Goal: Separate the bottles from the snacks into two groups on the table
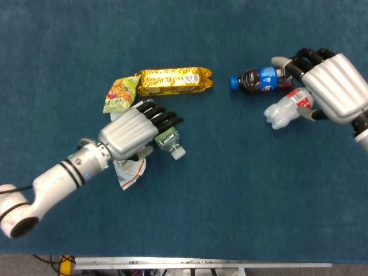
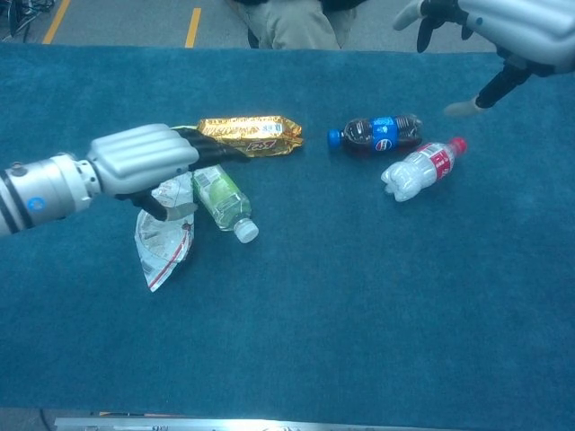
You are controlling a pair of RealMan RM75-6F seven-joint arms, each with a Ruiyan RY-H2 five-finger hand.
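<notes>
Table (image 1: 241,207): blue cloth surface carrying every item; the gold snack pack serves as landmark below.
Left arm (image 1: 52,184): enters from the lower left corner of the head view, reaching toward the area below the gold snack pack.
Left hand (image 1: 131,131): below the gold snack pack, palm down over the white pouch and the green bottle; its dark fingers (image 1: 164,118) lie stretched out side by side across the bottle. It holds nothing; the thumb is tucked low beside the pouch.
Right hand (image 1: 333,83): well to the right of the gold snack pack, raised above the 2 bottles there; fingers curved and apart, thumb out, holding nothing.
Gold snack pack (image 1: 172,80): lies lengthwise near the table's middle, apart from both hands in the head view.
White pouch (image 2: 162,238): below and left of the gold snack pack, mostly covered by the left hand; its lower tip shows.
Green bottle (image 2: 223,199): below the gold snack pack, on its side, white cap pointing down-right, just beside the pouch.
Clear bottle (image 1: 284,109): red label, right of the gold snack pack, on its side.
Cola bottle (image 1: 259,79): blue cap and label, right of the gold snack pack, just beside the clear bottle.
Green snack bag (image 1: 119,95): touching the left end of the gold snack pack.
</notes>
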